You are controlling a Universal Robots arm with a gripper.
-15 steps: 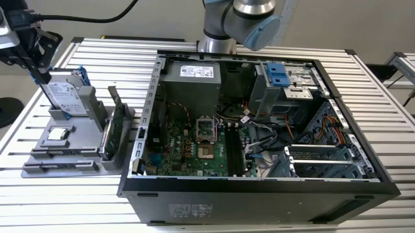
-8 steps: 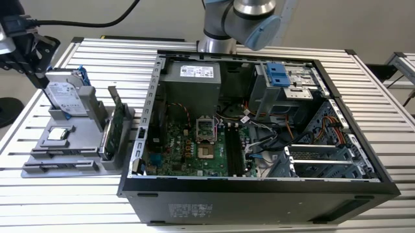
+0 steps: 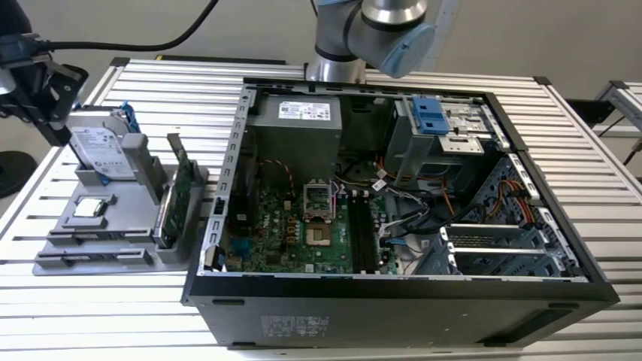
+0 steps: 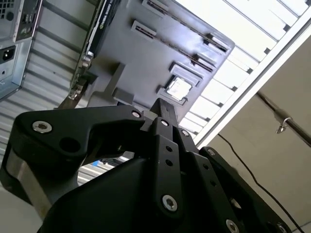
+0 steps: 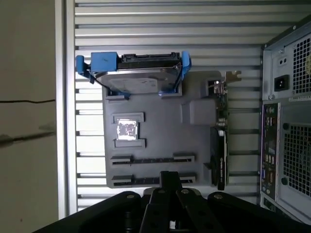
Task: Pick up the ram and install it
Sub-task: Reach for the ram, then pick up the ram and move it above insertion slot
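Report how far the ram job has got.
How much is done isn't clear: what appears to be a graphics card sits edge-up in a slot of the grey tray, outside the computer case, and the ram can't be made out. In hand: the gripper hangs above the tray's slotted end, clear of it. Left: picking the ram up and installing it, if it isn't in yet.

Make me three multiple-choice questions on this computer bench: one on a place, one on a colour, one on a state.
1. The grey tray lies: A) to the exterior view's left of the computer case; B) inside it; C) on top of it.
2. The hard drive has rails coloured: A) red; B) blue; C) yellow.
3. The case's side is: A) shut; B) open; C) taped.
Answers: 1 A, it lies on the table beside the case; 2 B, blue rails clasp the drive; 3 B, the motherboard shows.
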